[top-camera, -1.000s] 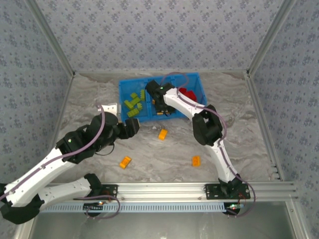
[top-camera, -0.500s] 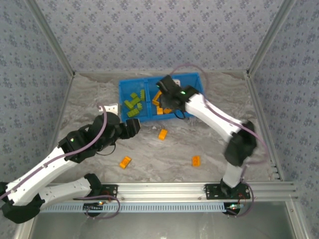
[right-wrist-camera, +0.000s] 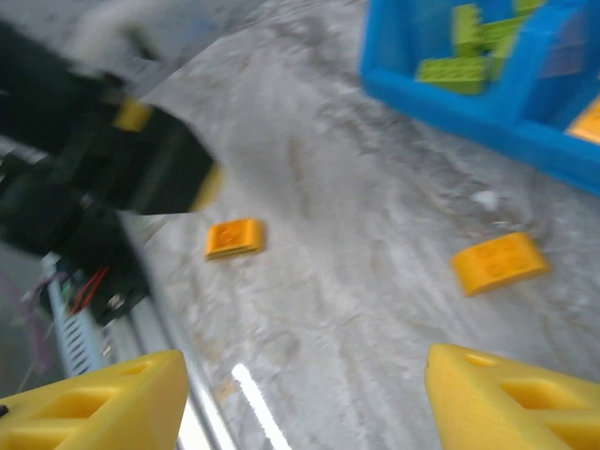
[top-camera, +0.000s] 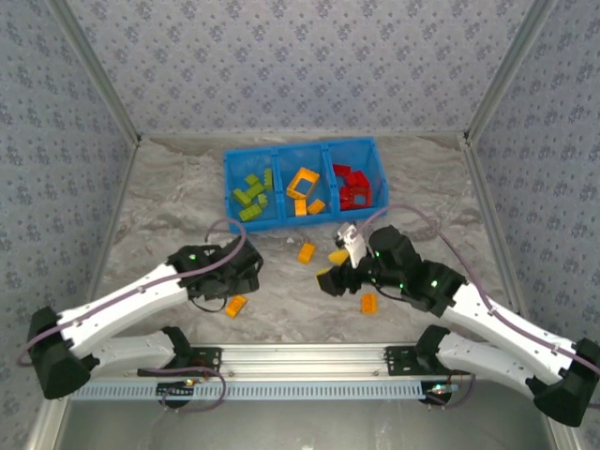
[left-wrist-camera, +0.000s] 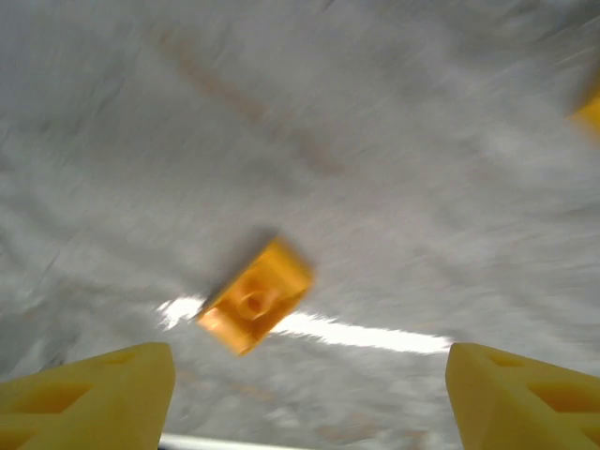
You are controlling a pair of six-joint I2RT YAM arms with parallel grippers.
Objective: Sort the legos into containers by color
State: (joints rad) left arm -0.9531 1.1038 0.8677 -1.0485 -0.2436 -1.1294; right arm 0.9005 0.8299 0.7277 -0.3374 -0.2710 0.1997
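Three orange bricks [top-camera: 307, 251] lay loose on the table [top-camera: 169, 216]; one bin [top-camera: 228, 192] held three compartments. Left gripper [left-wrist-camera: 309, 366] and right gripper [right-wrist-camera: 305, 375] gaped wide, empty.

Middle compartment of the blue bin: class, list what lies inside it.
Orange legos show there: a hollow rectangular frame and two or three smaller bricks beside it. Anything lying beneath them is covered, so it cannot be told.

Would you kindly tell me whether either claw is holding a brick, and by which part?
Nothing is held: the left claw and the right claw are open and empty; an orange brick lies loose beyond the left.
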